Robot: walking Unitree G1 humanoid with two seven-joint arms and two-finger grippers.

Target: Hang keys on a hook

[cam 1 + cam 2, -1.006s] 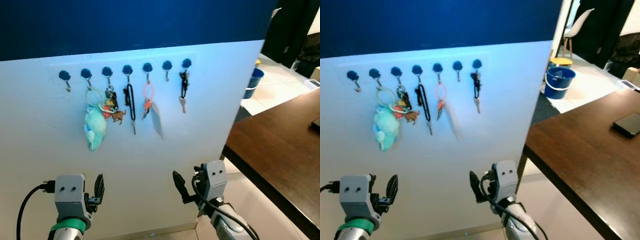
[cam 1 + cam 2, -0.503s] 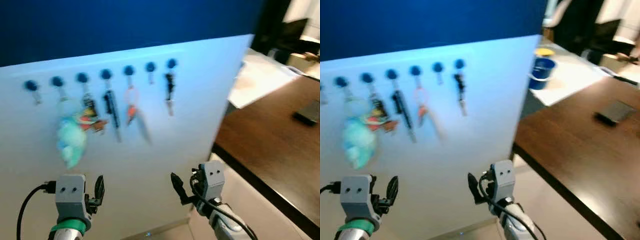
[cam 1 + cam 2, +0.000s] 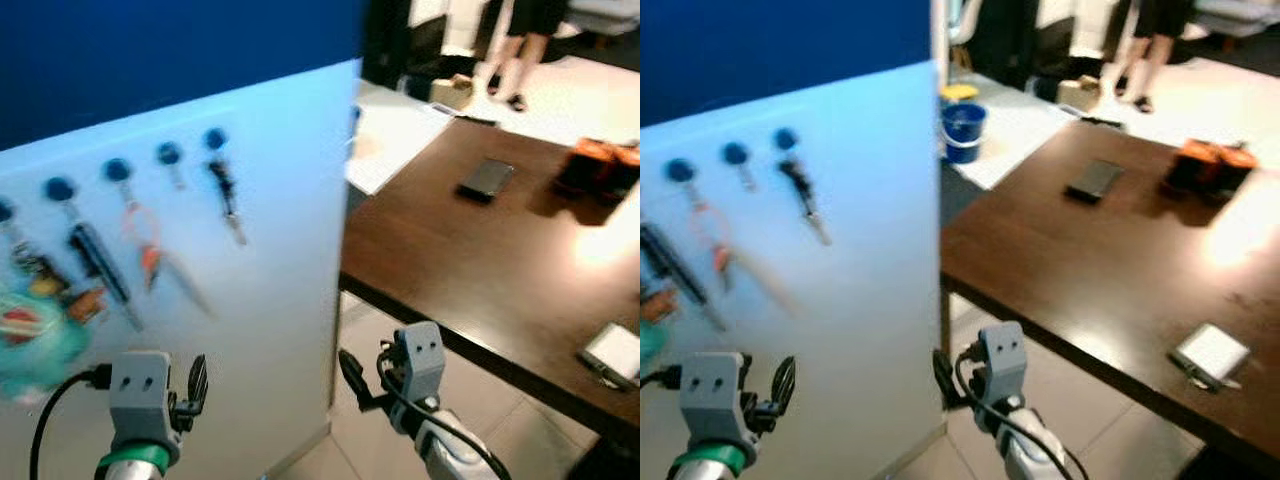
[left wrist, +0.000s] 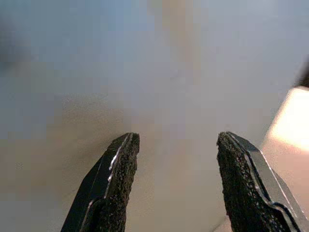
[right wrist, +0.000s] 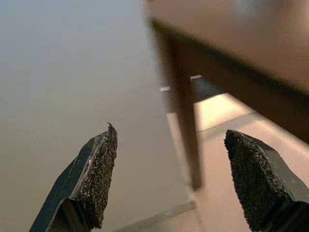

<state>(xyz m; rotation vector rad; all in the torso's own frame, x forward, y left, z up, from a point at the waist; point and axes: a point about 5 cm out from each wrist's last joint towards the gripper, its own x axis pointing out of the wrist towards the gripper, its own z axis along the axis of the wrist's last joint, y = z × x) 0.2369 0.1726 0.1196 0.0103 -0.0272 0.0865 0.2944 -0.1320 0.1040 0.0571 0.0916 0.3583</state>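
Now, both my arms are held low at the bottom of the head views, in front of a white wall panel.
Left gripper point(image 4: 176, 186): at the lower left of the frame, close to the wall panel point(image 3: 270, 270); my fingers stand apart with nothing between them.
Right gripper point(image 5: 174, 181): at the bottom centre, pointing toward the panel's edge and a dark table leg point(image 5: 186, 125); my fingers stand apart and hold nothing.
Hooks point(image 3: 118, 170): a row of blue-headed hooks across the upper left of the frame, blurred.
Keys point(image 3: 226, 196): a dark bunch hangs from the hook nearest the panel's right edge; I carry no keys in either gripper.
Other hangers: an orange loop point(image 3: 140, 232), a black strap point(image 3: 95, 262) and a teal plush toy point(image 3: 35, 340) hang from hooks further left, all smeared by blur.
Table point(image 3: 1090, 260): dark brown, filling the right half of the frame, just beside the panel's edge.
On the table: a dark phone point(image 3: 1094, 179) near the top, an orange and black object point(image 3: 1205, 165) at the upper right, a small white box point(image 3: 1210, 352) at the lower right.
Bucket point(image 3: 963, 125): blue, on the floor behind the panel, top centre.
Person: legs point(image 3: 515, 45) at the top right, well apart from me.
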